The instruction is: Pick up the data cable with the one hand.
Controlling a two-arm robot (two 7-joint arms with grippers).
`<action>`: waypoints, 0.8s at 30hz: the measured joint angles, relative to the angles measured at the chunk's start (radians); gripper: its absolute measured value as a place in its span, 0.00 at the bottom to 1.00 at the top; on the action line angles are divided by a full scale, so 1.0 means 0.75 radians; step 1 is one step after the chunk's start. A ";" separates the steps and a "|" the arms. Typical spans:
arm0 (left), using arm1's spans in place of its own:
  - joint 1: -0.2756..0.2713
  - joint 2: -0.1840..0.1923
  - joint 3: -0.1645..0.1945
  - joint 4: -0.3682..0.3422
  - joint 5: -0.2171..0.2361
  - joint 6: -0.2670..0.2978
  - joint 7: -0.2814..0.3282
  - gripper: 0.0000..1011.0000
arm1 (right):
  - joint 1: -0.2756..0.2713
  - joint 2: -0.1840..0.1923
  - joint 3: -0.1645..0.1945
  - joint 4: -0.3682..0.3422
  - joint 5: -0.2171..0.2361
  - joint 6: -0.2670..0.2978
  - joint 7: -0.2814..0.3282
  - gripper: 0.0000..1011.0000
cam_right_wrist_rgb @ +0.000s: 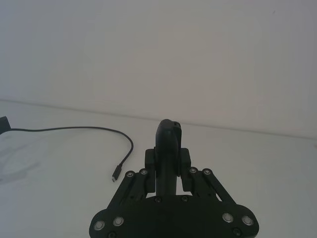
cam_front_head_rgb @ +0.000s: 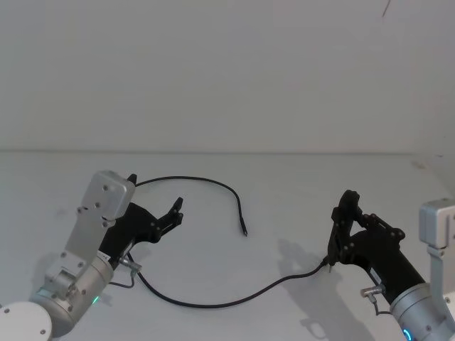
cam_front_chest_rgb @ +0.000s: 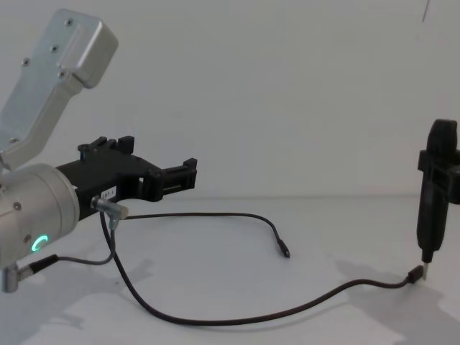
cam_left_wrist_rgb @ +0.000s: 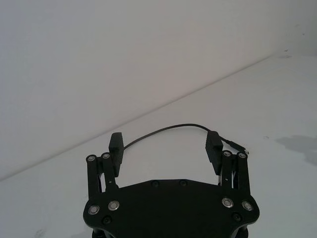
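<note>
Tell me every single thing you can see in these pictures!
data cable: one, black, lying in long loops on the table, from the left hand across to the right hand
stick tool: one, black with a thin metal tip, upright, tip just above one cable plug
table: one, white, under everything
wall: one, white, behind the table
grey lead: one, grey with silver plugs, at the left arm's wrist
left hand: one, black, open, above the cable on the left
right hand: one, black, shut on the stick tool, on the right

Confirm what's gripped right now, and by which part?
Right gripper: shut on the black stick tool, around its upper shaft. Left gripper: open, empty. Data cable unheld.
</note>
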 joint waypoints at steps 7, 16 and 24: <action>-0.008 0.005 0.001 0.000 -0.004 0.007 -0.028 0.99 | 0.000 0.000 0.000 0.000 0.000 0.000 0.000 0.28; -0.028 0.040 0.007 -0.020 -0.047 0.039 -0.144 0.99 | 0.000 0.000 0.000 0.000 0.000 0.000 0.000 0.28; -0.045 0.084 0.013 -0.052 -0.099 0.087 -0.275 0.99 | 0.000 0.000 0.000 0.000 0.000 0.000 0.000 0.28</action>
